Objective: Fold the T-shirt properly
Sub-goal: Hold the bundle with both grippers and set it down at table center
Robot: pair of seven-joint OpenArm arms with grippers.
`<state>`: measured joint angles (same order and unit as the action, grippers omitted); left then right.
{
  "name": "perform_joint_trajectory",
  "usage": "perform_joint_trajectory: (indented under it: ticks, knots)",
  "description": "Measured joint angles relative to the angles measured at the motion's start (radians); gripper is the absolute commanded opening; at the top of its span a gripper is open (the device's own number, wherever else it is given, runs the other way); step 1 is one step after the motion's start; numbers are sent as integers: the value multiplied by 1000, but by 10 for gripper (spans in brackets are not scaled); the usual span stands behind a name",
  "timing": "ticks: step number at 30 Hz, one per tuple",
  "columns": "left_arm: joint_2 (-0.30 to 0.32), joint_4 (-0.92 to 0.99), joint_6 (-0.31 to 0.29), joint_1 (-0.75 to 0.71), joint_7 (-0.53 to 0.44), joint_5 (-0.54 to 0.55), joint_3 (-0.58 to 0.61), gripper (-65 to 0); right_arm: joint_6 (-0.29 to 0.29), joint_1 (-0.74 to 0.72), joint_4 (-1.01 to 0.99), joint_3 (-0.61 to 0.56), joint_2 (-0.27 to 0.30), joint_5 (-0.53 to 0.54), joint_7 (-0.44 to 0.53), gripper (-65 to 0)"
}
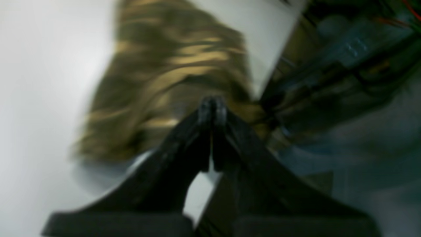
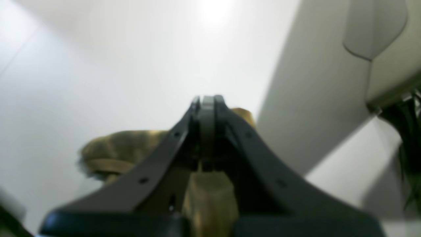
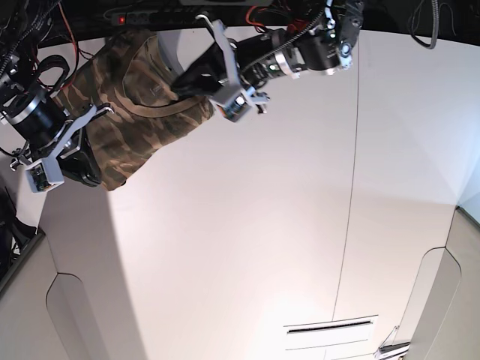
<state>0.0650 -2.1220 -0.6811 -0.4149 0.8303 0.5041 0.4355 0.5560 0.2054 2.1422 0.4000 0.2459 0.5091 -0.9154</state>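
Observation:
The camouflage T-shirt hangs bunched between my two grippers at the far left of the white table. My left gripper is shut on its upper edge; in the blurred left wrist view the closed fingertips press into the cloth. My right gripper is shut on the shirt's lower corner. In the right wrist view the closed gripper has tan cloth caught between its fingers, and more shirt shows behind it.
A seam runs down the table. Cables and dark equipment crowd the top left edge and show in the left wrist view. A slot lies near the bottom.

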Motion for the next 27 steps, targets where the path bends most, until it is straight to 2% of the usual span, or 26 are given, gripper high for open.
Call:
perform_joint_trajectory:
  ticks: [2,3,5,6,12,18,21,27]
  knots:
    - [-16,9,15,26,-17,-88,60,-642,0,-38,-72,5,0,-6,11,-650]
    - [-18,25,41,47,-46,-116,71,-642,0,-60,-111,4,-1,-1,27,-650]
    - [-15,87,96,84,-102,-130,73,-642,0,-103,-194,2,-3,8,60,-650]
    - [-16,125,101,103,-106,-130,73,-642,1,-126,-243,0,-3,5,64,-650]
    - [-57,324,79,195,-87,-97,128,-642,12,-278,-570,-37,-3,21,63,-650]
    - [-60,488,66,282,-98,-90,262,-642,21,-367,-831,-229,-5,3,93,-650]
    - [-60,569,63,323,-94,-89,268,-642,20,-373,-879,-289,-5,-10,116,-650]
    - [-63,695,36,394,-128,-64,230,-642,21,-380,-879,-271,-3,-9,122,-650]
